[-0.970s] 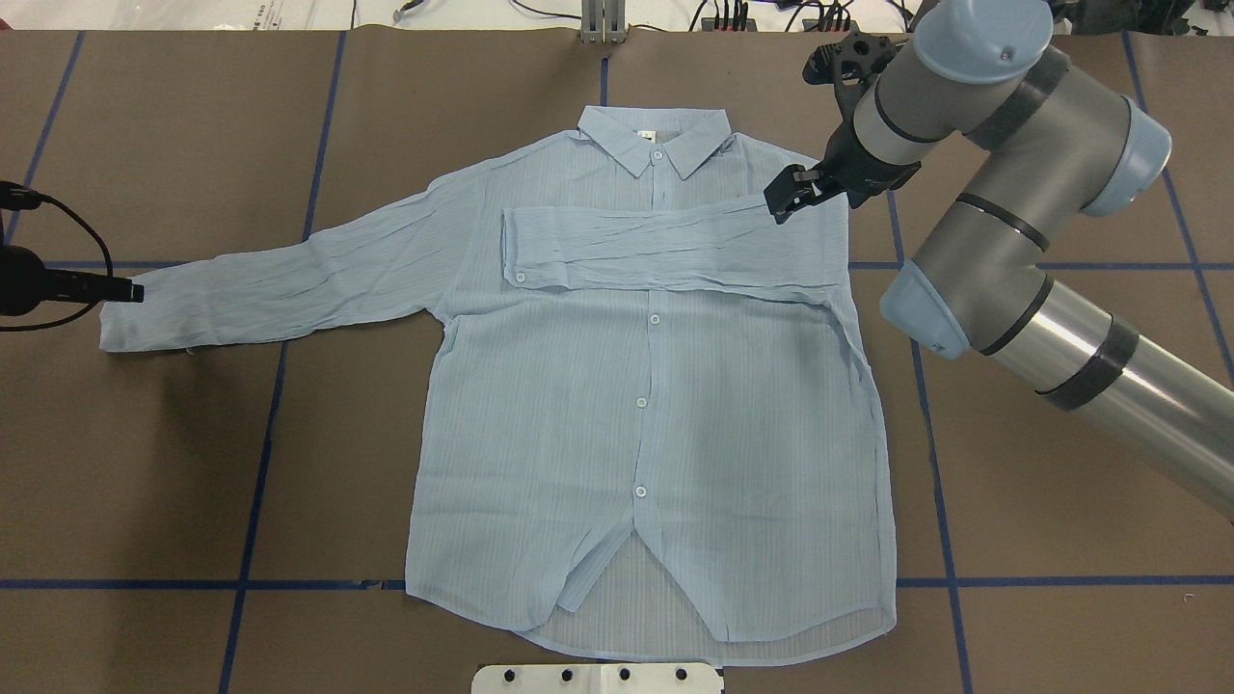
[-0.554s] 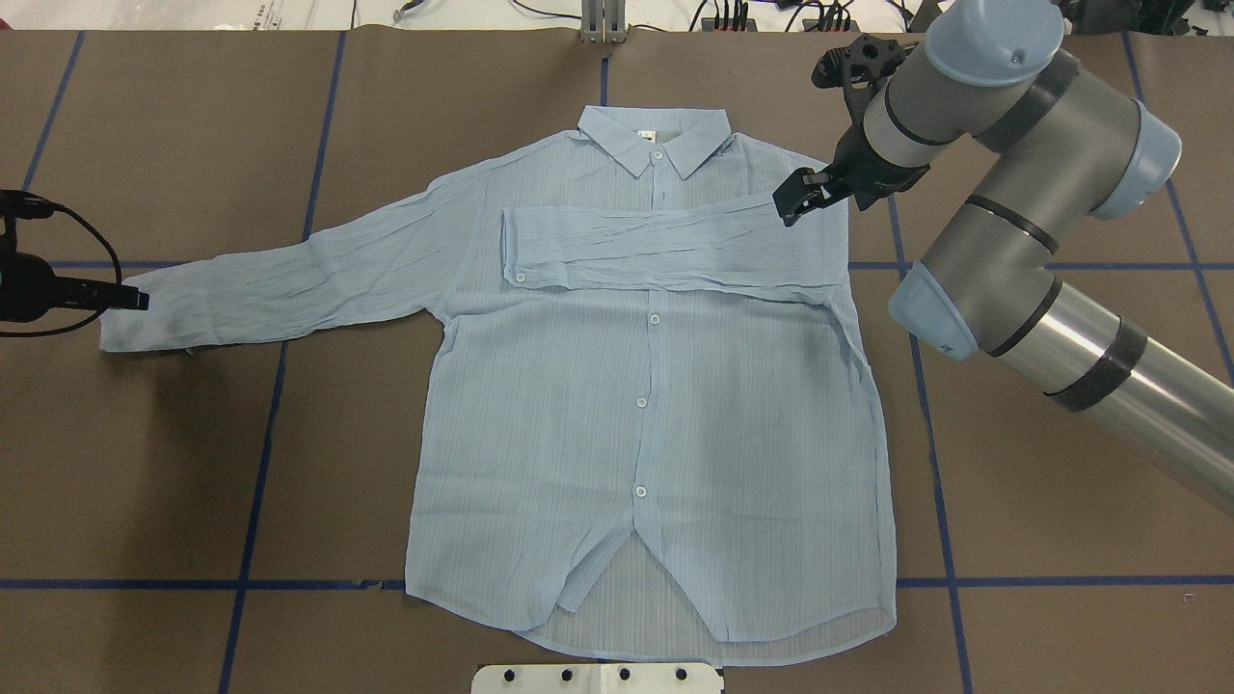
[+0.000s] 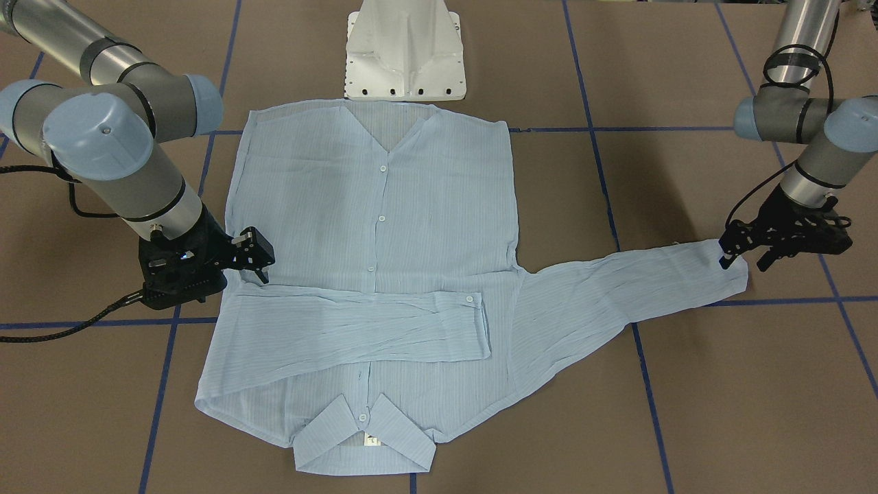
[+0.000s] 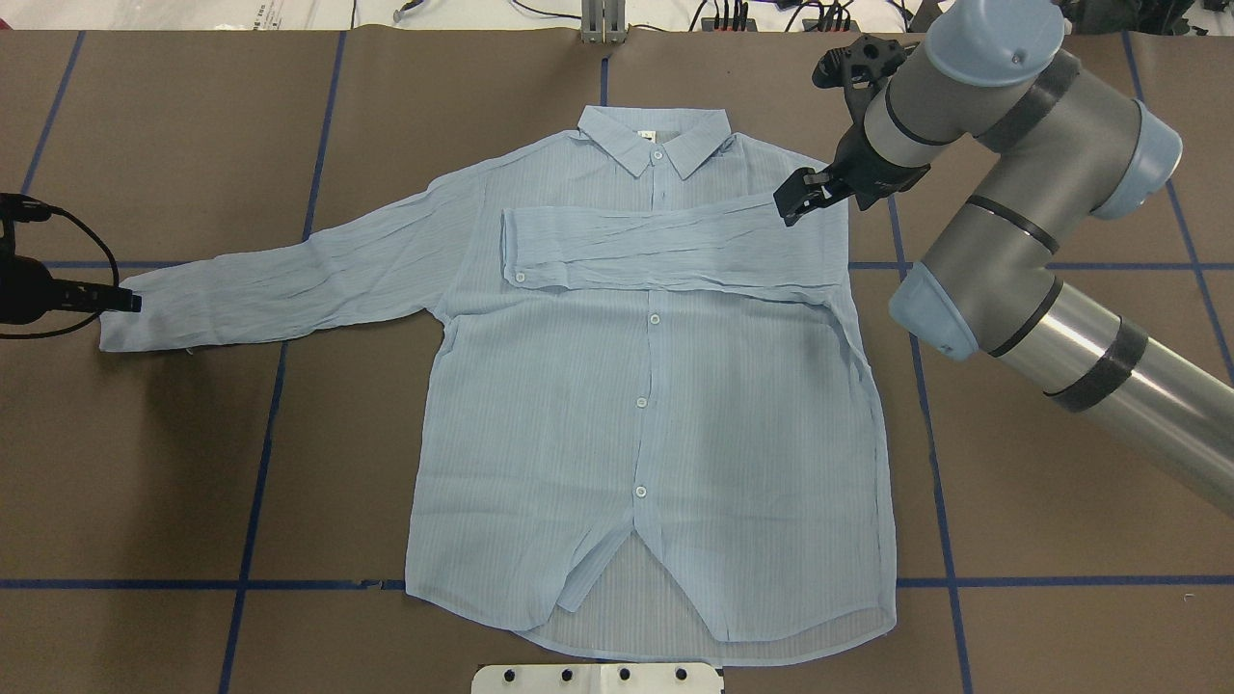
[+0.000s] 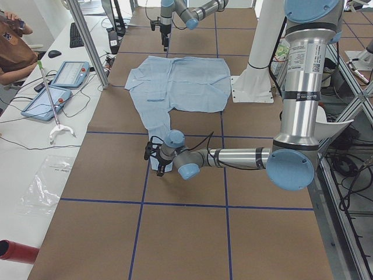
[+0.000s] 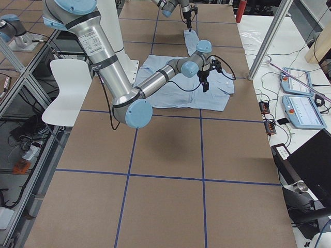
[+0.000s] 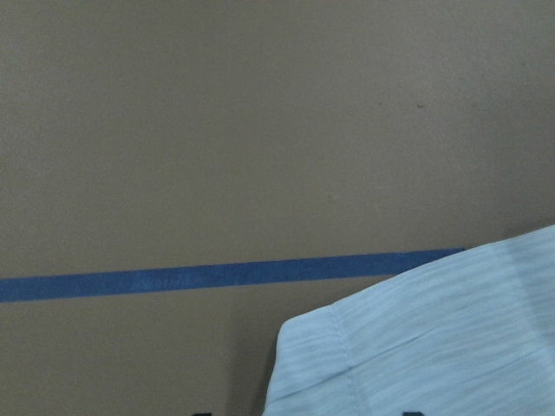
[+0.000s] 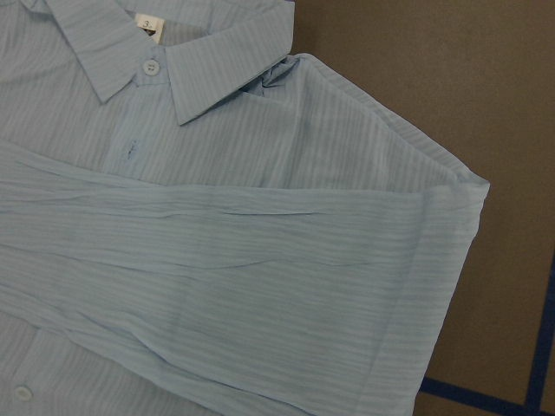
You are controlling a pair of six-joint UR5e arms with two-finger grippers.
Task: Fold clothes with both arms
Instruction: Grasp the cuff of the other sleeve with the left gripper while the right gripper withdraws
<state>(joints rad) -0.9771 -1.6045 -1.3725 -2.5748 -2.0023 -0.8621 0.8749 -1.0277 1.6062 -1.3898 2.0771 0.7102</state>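
Faintly, inside the collar (image 8: 204, 61), a tag (image 8: 147, 22) marked with what looks like a 3. Spread flat on the table (image 4: 1012, 482), the shirt (image 4: 656, 405): collar at 12 o'clock, one sleeve (image 4: 665, 251) folded across the chest, the other out toward 9. Jaws of the left gripper (image 3: 742, 262) apart astride that cuff (image 7: 416, 347); of the right gripper (image 4: 791, 204) apart too, empty, over the shoulder at 2.

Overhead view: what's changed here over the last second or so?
The right claw slid slightly to the robot's right, toward the shoulder edge of the shirt, and holds nothing. The left claw edged a little toward the robot at the outstretched cuff. The shirt and folded sleeve lie as before.
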